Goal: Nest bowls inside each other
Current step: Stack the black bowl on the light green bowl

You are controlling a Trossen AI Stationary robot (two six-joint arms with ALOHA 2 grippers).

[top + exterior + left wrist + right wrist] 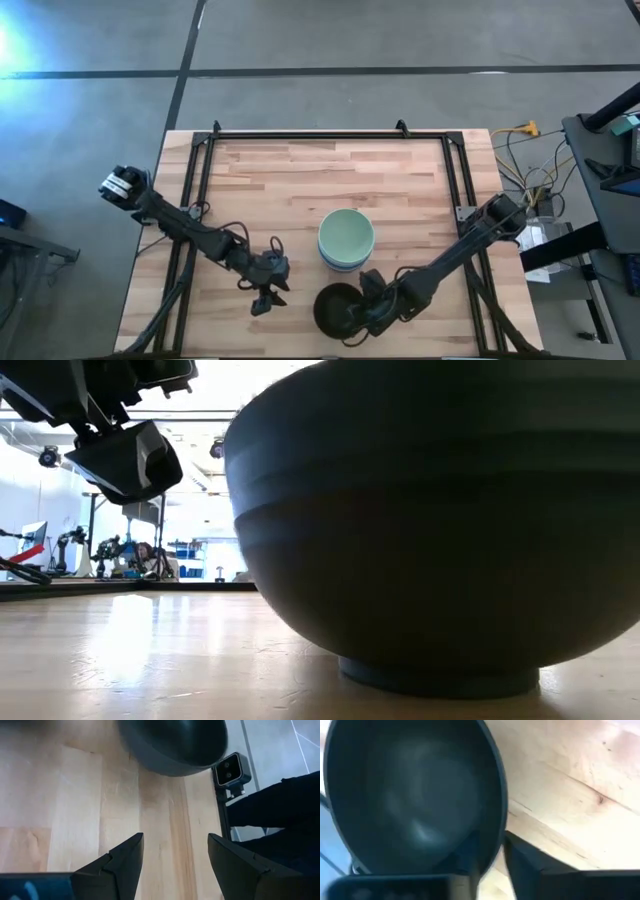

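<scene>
Right hand grips the black bowl by its rim.
Left hand hovers open over the surface, beside a stack of bowls, pale green on top.

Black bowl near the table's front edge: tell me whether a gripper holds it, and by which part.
The right gripper is shut on the black bowl at its rim, one finger inside and one outside the wall. The left gripper is open and holds nothing.
</scene>
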